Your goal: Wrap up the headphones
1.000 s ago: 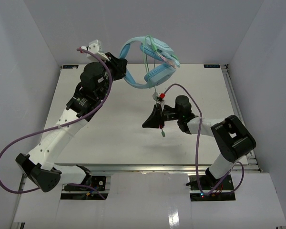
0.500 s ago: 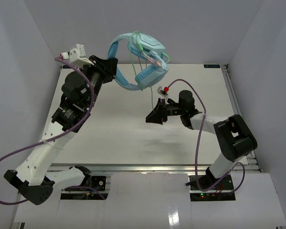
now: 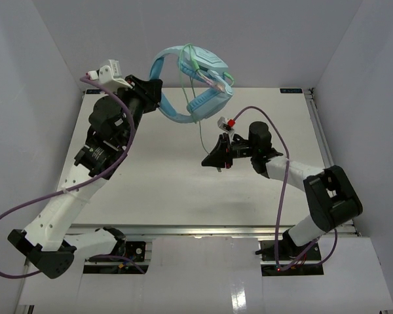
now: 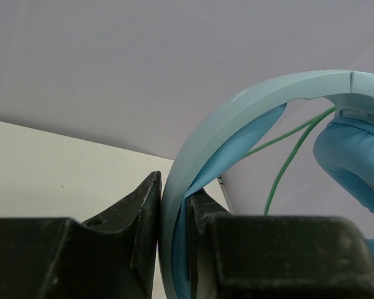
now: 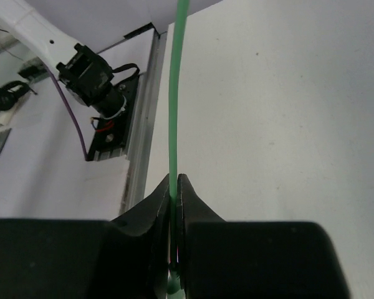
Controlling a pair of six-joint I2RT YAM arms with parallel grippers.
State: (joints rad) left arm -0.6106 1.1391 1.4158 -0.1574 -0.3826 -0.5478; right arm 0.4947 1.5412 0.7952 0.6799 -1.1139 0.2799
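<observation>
When viewed from above, shows the headphones (image 3: 191,78) held high off the white table (image 3: 150,190), near its far edge, with the left gripper (image 3: 158,99) clamped on the curved headband (image 3: 173,116) and the two earcups (image 3: 206,65) folded close together to the right of that grip. Shows also the thin green cord (image 3: 199,131) dropping from the earcups to the right gripper (image 3: 213,160), hovering low over the middle of the table with fingers pressed together on the cord; seems to leave only a short tail below them, though too small here to be sure. Trails purple cables (image 3: 128,140) along both arms. When seen from the left wrist, puts the headband (image 4: 237,118) edge-on between the two black fingers (image 4: 146,212), touching on both sides, pale outer band against the left finger and darker blue padding against the right. Shows one blue earcup (image 4: 352,162) at the right edge and a run of cord (image 4: 285,168) curving behind the band. When seen from the right wrist, finds the fingers (image 5: 157,208) all but closed, with only the cord (image 5: 174,93) between them, drawn straight up and out of the top of the frame. Leaves the table (image 5: 274,124) below and, past its edge, a black arm base (image 5: 90,75) with a purple cable (image 5: 81,131) hanging from it.
</observation>
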